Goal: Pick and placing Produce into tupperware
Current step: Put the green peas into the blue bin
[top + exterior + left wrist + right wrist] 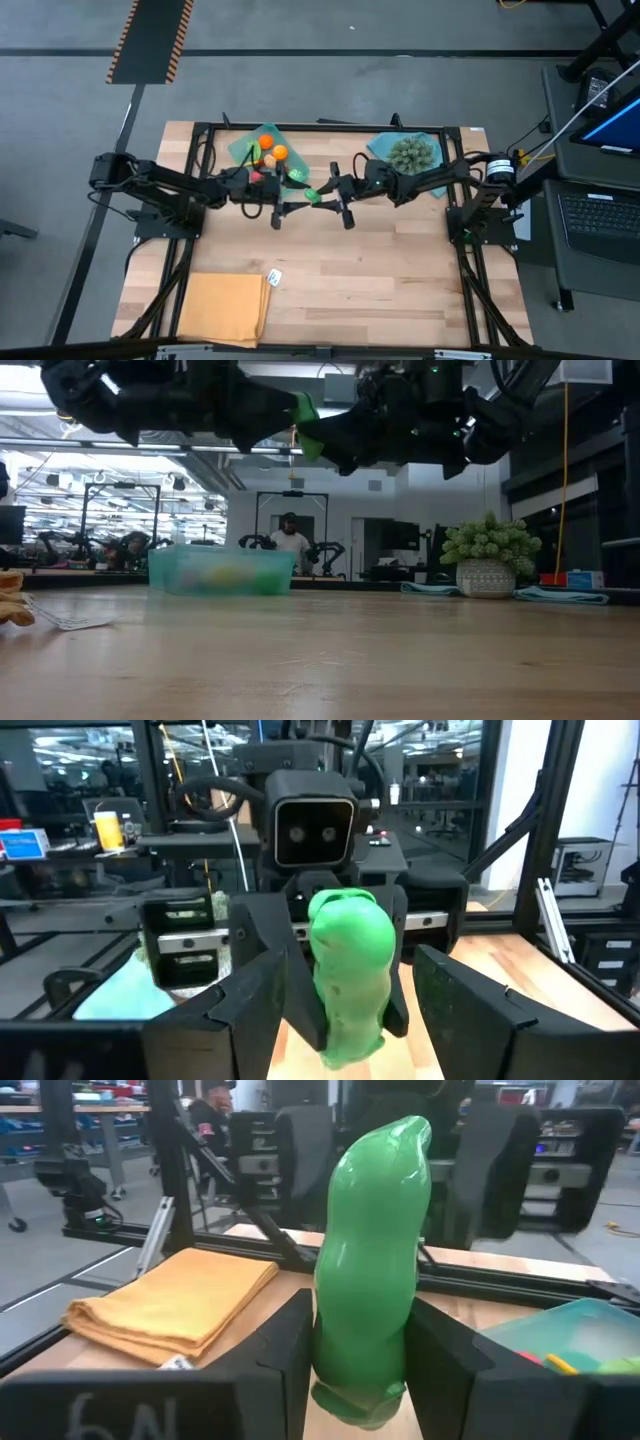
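Partly done: orange, yellow and red produce already in the teal tray, upper centre-left. Green pea pod mid-air at centre, right gripper fingers clamped on it, left gripper fingers apart around it. Still to drop in.

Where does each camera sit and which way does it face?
High: overhead, facing straight down on the wooden table; both arms show, meeting mid-table.
Low: table-top height, facing across to the translucent teal plastic tray; arms overhead.
Left wrist: faces the right arm; open left jaws flank the glossy green plastic pea pod.
Right wrist: faces the left arm; right jaws shut on the pod.
Shared: all see the pod.
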Controlling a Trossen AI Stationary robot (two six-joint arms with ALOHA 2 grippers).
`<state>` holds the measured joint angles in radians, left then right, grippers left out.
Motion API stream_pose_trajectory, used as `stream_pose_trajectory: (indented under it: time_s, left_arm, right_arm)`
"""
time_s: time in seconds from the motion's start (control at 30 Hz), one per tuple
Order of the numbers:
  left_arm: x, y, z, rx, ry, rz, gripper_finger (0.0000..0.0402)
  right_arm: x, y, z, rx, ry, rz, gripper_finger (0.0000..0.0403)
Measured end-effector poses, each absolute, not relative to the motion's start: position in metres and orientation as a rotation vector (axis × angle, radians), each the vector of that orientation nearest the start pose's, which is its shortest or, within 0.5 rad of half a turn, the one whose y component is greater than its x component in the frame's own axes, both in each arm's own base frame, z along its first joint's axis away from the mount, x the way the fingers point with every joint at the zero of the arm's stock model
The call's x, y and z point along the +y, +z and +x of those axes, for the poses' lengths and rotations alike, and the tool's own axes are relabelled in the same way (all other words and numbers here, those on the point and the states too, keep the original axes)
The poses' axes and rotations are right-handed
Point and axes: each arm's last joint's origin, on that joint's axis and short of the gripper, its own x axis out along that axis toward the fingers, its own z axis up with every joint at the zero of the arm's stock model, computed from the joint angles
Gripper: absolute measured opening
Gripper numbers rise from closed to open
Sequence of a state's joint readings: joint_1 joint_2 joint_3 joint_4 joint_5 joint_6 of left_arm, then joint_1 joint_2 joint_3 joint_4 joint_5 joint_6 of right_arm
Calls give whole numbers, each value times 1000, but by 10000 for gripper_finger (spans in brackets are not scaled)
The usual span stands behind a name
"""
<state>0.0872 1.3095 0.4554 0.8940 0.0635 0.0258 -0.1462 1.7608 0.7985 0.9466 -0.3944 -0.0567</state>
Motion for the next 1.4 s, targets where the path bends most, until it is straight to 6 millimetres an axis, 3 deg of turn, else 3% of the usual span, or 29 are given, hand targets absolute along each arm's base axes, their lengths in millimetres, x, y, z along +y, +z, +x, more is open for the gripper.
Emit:
stream_pose_trajectory:
  time_s: [0.37, 0.53, 0.73, 1.0, 1.13, 1.4]
  left_arm:
    - [22, 214, 278, -7, 17, 23, 207]
    - [21, 216, 279, -14, -18, 30, 181]
    - [21, 216, 279, -13, -19, 29, 119]
    - [21, 216, 279, -11, -19, 28, 115]
    - [21, 216, 279, -11, -20, 29, 115]
    - [25, 215, 279, -6, -8, 29, 116]
  right_arm:
    - [-41, 196, 354, 7, 267, -53, 128]
    - [-41, 197, 354, 6, 267, -53, 128]
    - [-41, 197, 354, 6, 266, -54, 128]
    - [-41, 195, 354, 18, 264, -47, 134]
    - [-41, 195, 354, 28, 256, -21, 159]
    - [-42, 194, 355, 34, 212, -22, 267]
